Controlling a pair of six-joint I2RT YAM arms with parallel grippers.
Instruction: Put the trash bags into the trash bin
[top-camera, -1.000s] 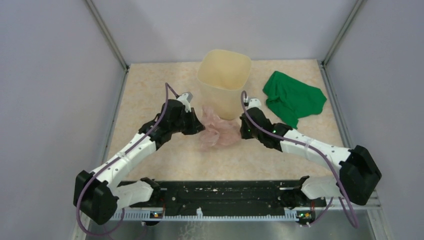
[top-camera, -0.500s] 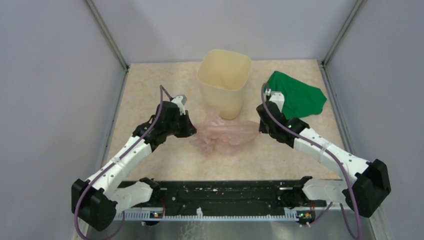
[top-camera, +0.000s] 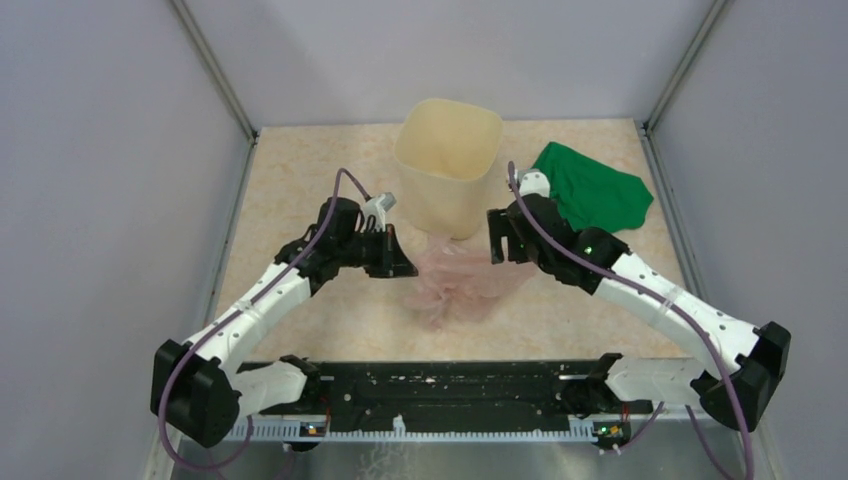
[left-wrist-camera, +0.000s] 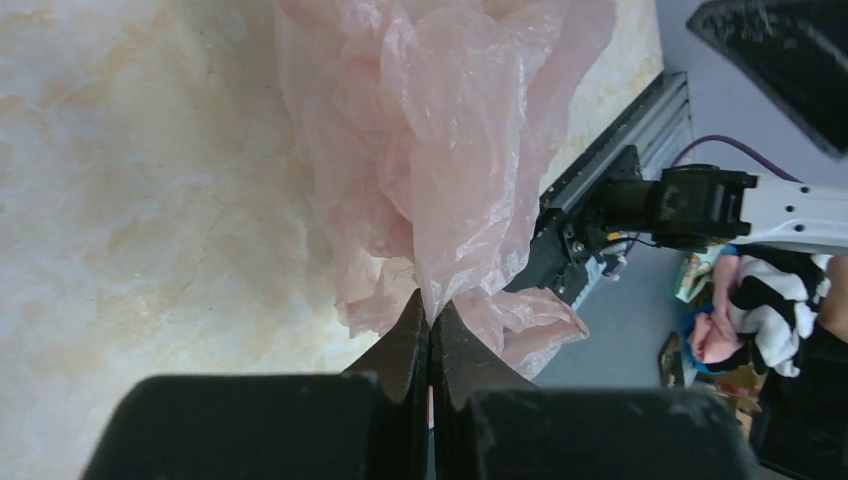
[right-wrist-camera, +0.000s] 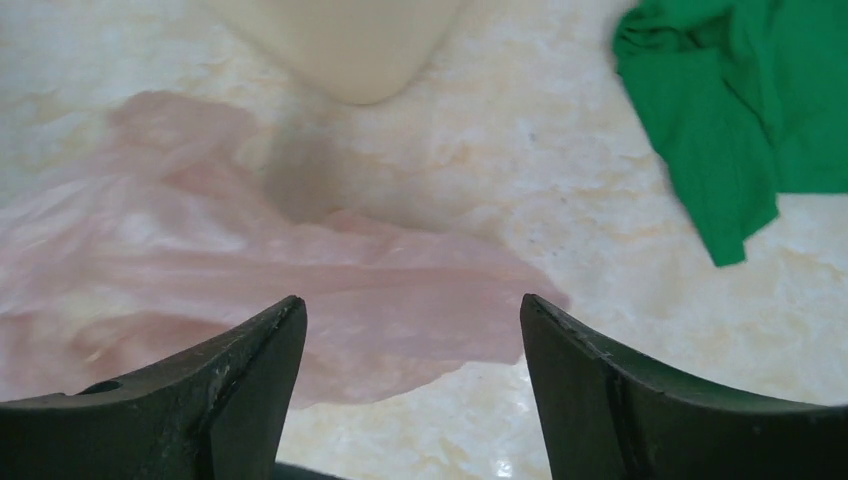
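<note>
The pale-pink trash bag (top-camera: 466, 284) hangs crumpled above the table just in front of the cream trash bin (top-camera: 448, 160), which stands upright. My left gripper (top-camera: 404, 266) is shut on the bag's left edge; in the left wrist view the film (left-wrist-camera: 440, 150) hangs bunched from the closed fingertips (left-wrist-camera: 430, 306). My right gripper (top-camera: 497, 250) hovers over the bag's right end, beside the bin's front right corner. In the right wrist view it (right-wrist-camera: 410, 305) stands open above the flat film (right-wrist-camera: 300, 290), holding nothing, with the bin's base (right-wrist-camera: 340, 40) ahead.
A crumpled green cloth (top-camera: 590, 195) lies right of the bin, close behind the right wrist, and shows in the right wrist view (right-wrist-camera: 750, 120). Grey walls enclose the table on three sides. A black rail (top-camera: 450, 385) runs along the near edge.
The right gripper has opened and let go of the bag, then swung back left toward the bin. The left gripper shifted right, still gripping. The bag is still spread out.
</note>
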